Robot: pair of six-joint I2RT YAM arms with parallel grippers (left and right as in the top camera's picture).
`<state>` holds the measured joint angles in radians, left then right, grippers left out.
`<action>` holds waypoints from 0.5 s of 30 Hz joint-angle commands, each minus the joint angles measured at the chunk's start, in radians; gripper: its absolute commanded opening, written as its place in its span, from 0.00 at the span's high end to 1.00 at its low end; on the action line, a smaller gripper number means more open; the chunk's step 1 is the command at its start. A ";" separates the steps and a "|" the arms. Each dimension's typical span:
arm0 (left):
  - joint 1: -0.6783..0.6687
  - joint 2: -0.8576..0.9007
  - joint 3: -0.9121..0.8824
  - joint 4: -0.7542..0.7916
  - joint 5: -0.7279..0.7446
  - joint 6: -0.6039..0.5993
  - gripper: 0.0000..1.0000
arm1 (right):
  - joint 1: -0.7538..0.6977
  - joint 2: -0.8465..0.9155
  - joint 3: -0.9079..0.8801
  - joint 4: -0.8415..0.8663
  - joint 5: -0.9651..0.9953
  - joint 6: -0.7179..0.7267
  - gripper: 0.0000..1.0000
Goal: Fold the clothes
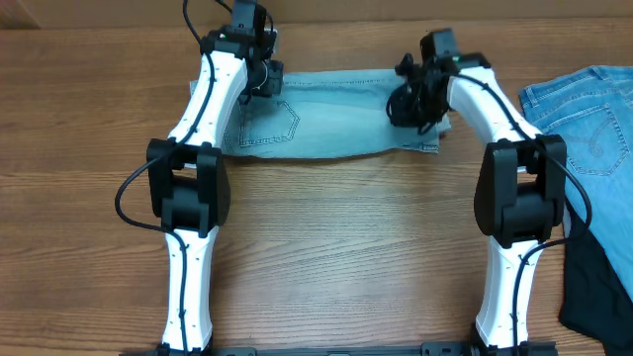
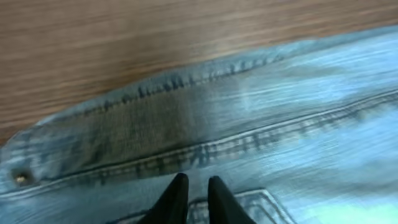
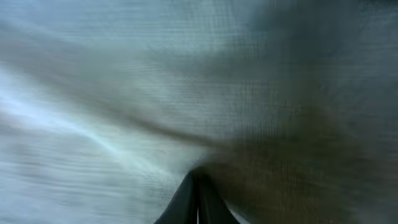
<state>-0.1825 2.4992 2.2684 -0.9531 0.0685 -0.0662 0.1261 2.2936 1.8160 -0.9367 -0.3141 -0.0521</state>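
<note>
The pale light-blue denim shorts [image 1: 331,124] lie flat at the back middle of the wooden table, waistband to the left and cuffs to the right, a stitched back pocket facing up. My left gripper [image 1: 265,81] sits at the waistband end. In the left wrist view its fingers [image 2: 197,182] are slightly apart and empty above the denim, just below the waistband [image 2: 186,118]. My right gripper [image 1: 410,104] is at the cuff end. In the right wrist view its fingers [image 3: 198,186] are shut on a puckered fold of the shorts [image 3: 124,112], which fill the frame.
Medium-blue jeans [image 1: 591,114] lie at the back right. A dark garment [image 1: 603,287] lies at the right edge toward the front. Bare wooden table [image 1: 346,247] spreads in front of the shorts, between the two arm bases.
</note>
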 commanded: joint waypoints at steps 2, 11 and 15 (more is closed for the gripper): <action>0.019 -0.001 -0.085 0.076 -0.013 0.000 0.80 | -0.003 -0.019 -0.129 0.028 0.107 -0.001 0.96; 0.068 -0.001 0.021 0.063 -0.105 0.011 0.75 | -0.026 -0.019 -0.167 -0.122 0.227 0.004 0.94; 0.067 -0.001 0.177 -0.034 -0.105 0.011 0.69 | -0.026 -0.021 -0.161 -0.120 0.226 0.038 0.94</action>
<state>-0.1249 2.5084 2.2818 -0.9413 -0.0132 -0.0673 0.1230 2.2448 1.6958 -1.0294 -0.1921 -0.0448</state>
